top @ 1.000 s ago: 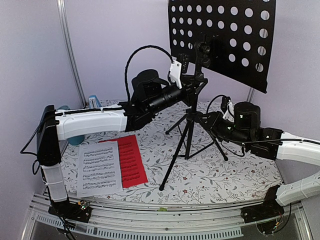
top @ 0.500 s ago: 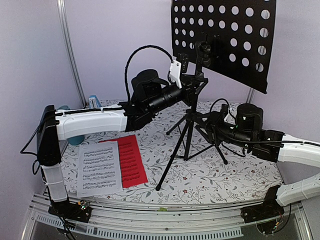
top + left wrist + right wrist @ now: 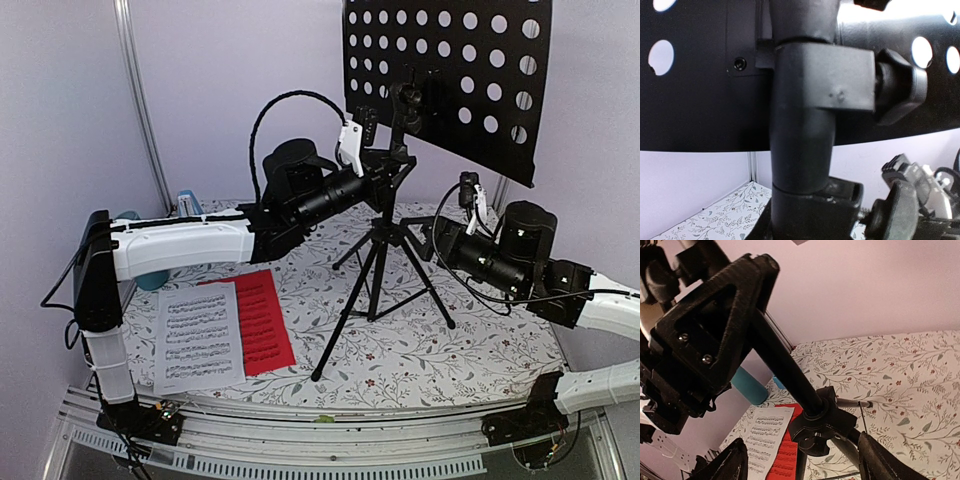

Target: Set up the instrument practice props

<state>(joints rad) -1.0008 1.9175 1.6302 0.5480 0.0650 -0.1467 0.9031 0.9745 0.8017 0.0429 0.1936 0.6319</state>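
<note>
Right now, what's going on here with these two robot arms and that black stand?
The left gripper is clamped on the post of the black tripod music stand with the hole-perforated desk, just under the desk, steadying it. The right gripper hangs open beside the stand's leg hub, holding nothing. The white sheet of music and the red sheet of music lie flat on the floral tablecloth, not yet on the stand.

The music stand [image 3: 800, 150] post fills centre frame, upright, at close range. Its clamp collar [image 3: 840, 75] carries a tightening knob [image 3: 900, 95] on the right side. The perforated desk [image 3: 700, 110] spans behind the post. A second knob [image 3: 897, 210] sits lower right. The floral-covered table [image 3: 710, 222] shows lower left.
</note>
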